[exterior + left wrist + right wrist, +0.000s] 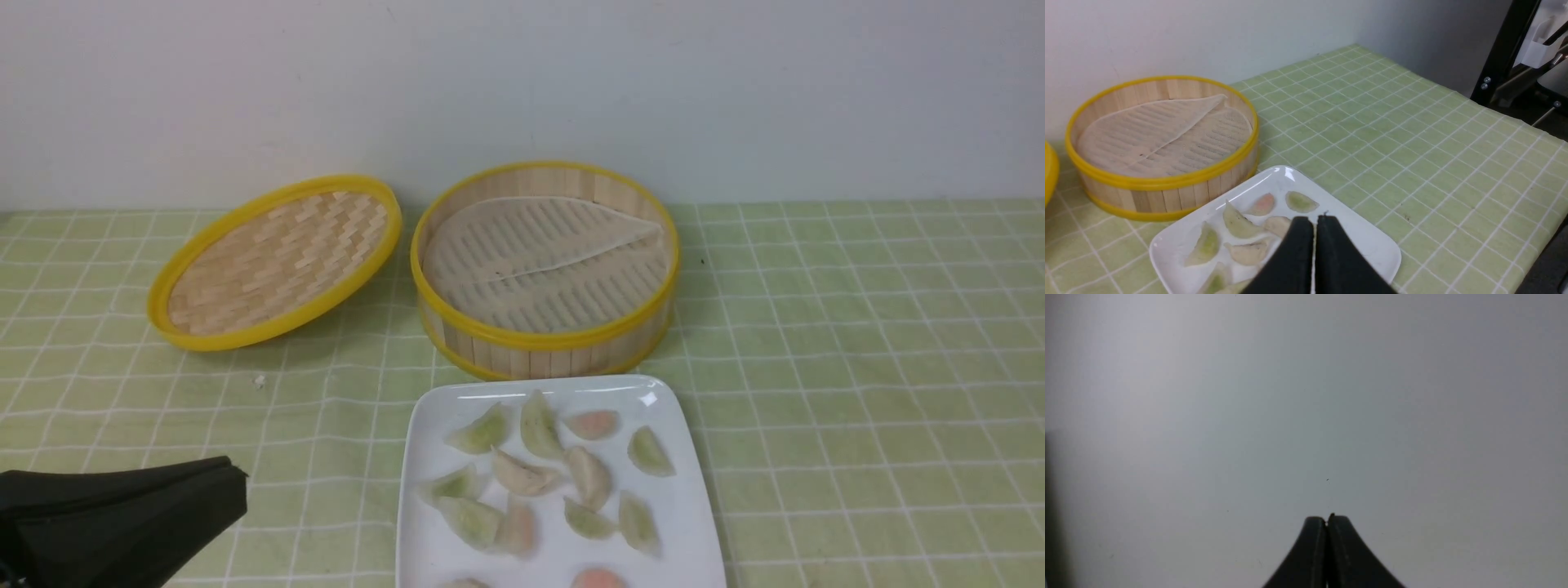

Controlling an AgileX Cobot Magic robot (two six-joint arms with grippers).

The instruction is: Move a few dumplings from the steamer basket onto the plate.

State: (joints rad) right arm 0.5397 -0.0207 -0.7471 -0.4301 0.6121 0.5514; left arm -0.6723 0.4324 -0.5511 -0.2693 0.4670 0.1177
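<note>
The steamer basket [545, 339] [1163, 192] stands at the back centre; only its pale liner sheet [539, 261] shows inside. In front of it the white square plate [433, 539] [1372, 245] holds several pale green, whitish and pink dumplings [522, 474] [1241, 222]. My left gripper [237, 482] [1314, 222] is shut with nothing in it, high above the table at the near left, beside the plate and apart from it. My right gripper [1327, 519] is shut and empty, seen only in its wrist view against a plain grey surface.
The shallow woven lid [277, 261] with a yellow rim lies tilted to the left of the basket. A green checked cloth [857, 367] covers the table. A white wall stands behind, and a black frame [1506, 53] rises past the table's right edge.
</note>
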